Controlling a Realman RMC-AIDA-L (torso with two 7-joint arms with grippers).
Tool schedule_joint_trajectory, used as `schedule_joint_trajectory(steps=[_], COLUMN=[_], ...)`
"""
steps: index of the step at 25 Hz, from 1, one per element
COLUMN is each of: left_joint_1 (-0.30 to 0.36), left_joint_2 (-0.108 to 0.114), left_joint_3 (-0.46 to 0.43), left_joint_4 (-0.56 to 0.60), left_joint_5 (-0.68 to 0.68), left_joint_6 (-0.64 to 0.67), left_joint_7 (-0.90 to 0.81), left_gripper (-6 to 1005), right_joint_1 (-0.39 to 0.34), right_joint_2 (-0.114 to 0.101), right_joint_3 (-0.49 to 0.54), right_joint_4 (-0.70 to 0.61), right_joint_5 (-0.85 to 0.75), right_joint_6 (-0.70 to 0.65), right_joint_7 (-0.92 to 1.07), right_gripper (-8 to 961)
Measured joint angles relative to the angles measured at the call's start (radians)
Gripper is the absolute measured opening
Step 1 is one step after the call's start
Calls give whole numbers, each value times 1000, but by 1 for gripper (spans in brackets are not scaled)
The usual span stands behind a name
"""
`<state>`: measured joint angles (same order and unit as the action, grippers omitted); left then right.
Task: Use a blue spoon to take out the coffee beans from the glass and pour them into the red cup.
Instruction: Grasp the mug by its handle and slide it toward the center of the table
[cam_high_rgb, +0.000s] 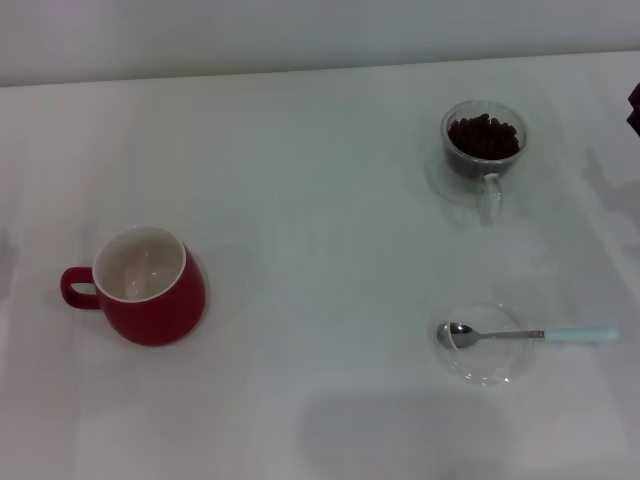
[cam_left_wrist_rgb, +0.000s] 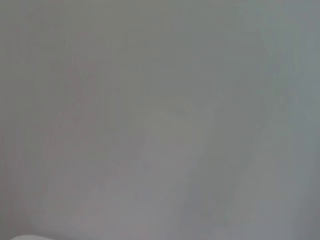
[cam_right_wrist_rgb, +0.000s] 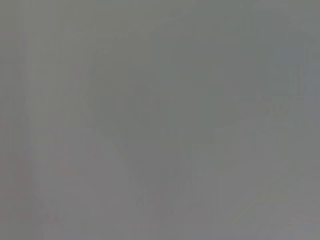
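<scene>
Grippers unseen — both wrist views blank; blue spoon (cam_high_rgb: 528, 335) untouched.

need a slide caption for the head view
Start of scooping task: blue spoon resting on a glass saucer, glass of coffee beans behind it, empty red cup across the table.

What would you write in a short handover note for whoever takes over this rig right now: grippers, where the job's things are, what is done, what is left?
Grippers: neither shows in any view; the wrist cameras show only blank surface.
Things: red cup on the robot's left, empty. Glass far right, full of coffee beans. Blue spoon near right, bowl resting on a clear saucer, handle pointing right.
Done: nothing yet.
Left: pick up the spoon, scoop beans, pour them into the cup.
</scene>
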<state>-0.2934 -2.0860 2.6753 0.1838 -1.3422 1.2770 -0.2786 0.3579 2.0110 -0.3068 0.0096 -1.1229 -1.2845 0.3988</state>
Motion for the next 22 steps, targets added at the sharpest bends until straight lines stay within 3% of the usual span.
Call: schedule_joint_trajectory(steps=[22], left_joint_1=[25], left_joint_2=[1], left_joint_3=[-1], left_joint_4=[36], left_joint_5=[-3], left_joint_6=[10], left_joint_7=[-26], left_gripper=[892], right_joint_1=[-8], right_joint_2=[0], right_joint_3=[0], right_joint_4=[15], right_joint_5=[0], right_joint_6=[-47], right_joint_7=[4], right_gripper=[858])
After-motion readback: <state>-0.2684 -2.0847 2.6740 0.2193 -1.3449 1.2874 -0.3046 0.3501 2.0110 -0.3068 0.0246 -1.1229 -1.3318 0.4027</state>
